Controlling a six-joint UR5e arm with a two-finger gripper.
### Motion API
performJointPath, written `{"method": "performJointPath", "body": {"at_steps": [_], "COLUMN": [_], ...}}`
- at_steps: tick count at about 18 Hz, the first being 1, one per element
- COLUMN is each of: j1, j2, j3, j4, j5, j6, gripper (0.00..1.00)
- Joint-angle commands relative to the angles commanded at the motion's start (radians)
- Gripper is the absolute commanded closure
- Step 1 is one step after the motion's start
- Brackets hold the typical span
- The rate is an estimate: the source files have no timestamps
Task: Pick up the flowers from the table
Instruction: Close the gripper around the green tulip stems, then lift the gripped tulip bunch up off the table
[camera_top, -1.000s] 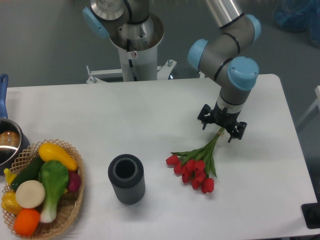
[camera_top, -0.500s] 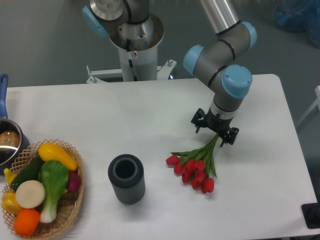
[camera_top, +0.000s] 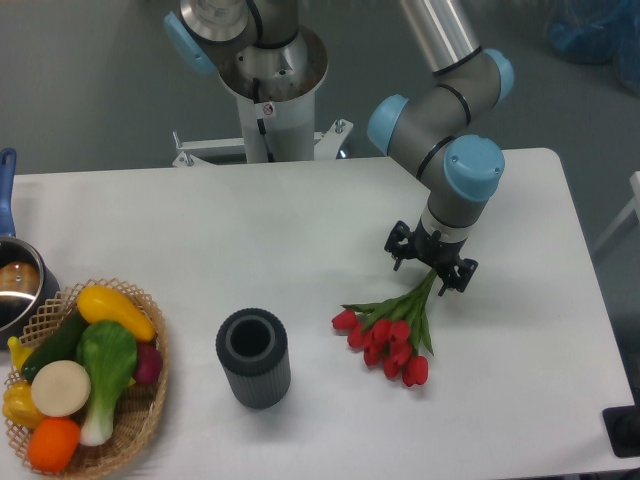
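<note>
My jaws (camera_top: 431, 264) hang spread over the thin stem end of the flowers (camera_top: 392, 332), which lie on the table (camera_top: 250, 240) right of the dark cup (camera_top: 253, 357); they look light and bendy, so I should pinch the stems.

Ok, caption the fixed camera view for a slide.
Gripper poised over the stem end of the flowers, which lie on the table.
</note>
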Motion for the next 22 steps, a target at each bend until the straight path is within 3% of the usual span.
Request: {"method": "performJointPath", "body": {"at_steps": [4,7,9,22], "j1": [0.002,0.002,0.0,0.006], "j2": [0.0,0.0,0.002,0.011], "j3": [0.0,0.002,0.006,0.048], "j4": [0.0,0.0,0.0,-0.005], "j5": [0.002,0.002,0.0,-0.005], "j6": [0.0,-0.003,-0.009,-0.011], "gripper": [0.41,0.68,0.76,0.9]}}
